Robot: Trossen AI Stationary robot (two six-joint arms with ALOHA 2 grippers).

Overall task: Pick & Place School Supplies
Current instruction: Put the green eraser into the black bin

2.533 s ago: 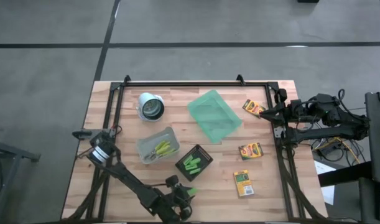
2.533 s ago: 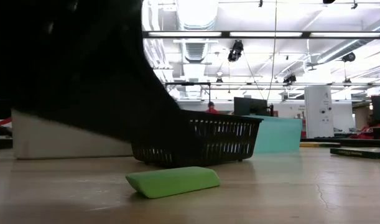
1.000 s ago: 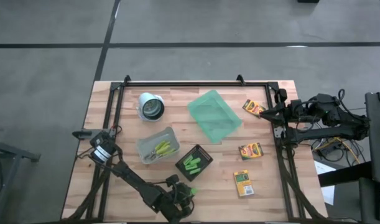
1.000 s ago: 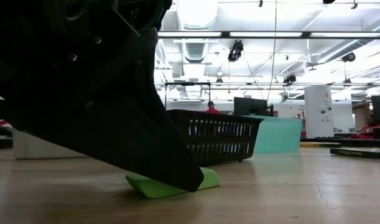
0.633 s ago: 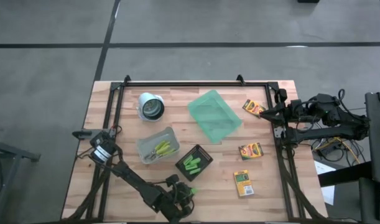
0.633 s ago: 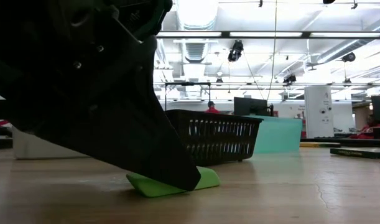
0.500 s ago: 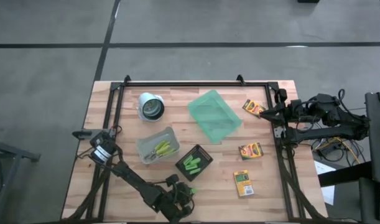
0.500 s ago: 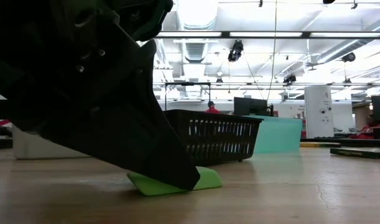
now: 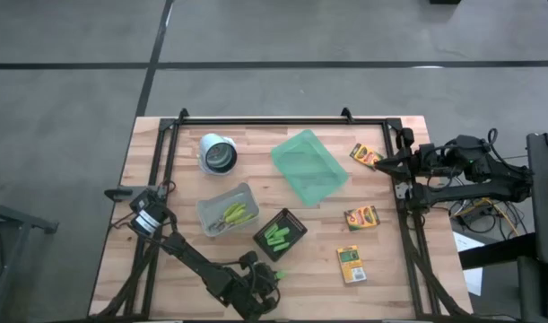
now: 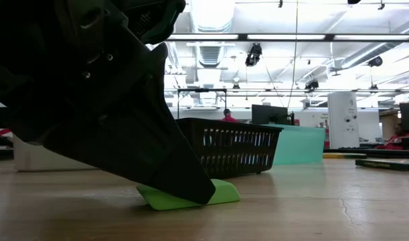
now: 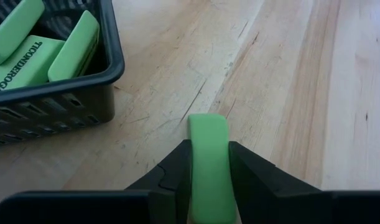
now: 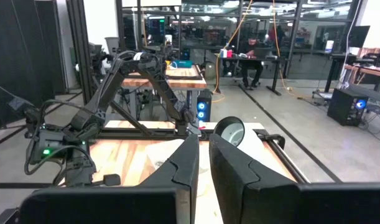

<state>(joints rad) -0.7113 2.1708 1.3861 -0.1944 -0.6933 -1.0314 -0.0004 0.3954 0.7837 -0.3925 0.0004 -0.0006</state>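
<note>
Left gripper [image 11: 208, 163] low on the wooden table [image 11: 339, 93], its two dark fingers [image 11: 171, 174] clamped on a short bright green stick [image 11: 208, 155] lying flat between them, one rounded end projecting past the fingertips. Black mesh basket [image 11: 59, 93] just beside, holding similar sticks. Right gripper [image 12: 203, 163] waits well apart, fingers nearly together, empty.

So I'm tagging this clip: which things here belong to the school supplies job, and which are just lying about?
Job:
green stick between the left gripper fingers
green sticks in the black basket
scissors in the clear bin
three crayon boxes

Lying about:
white cup
green tray
right gripper, waiting at the table edge
</note>
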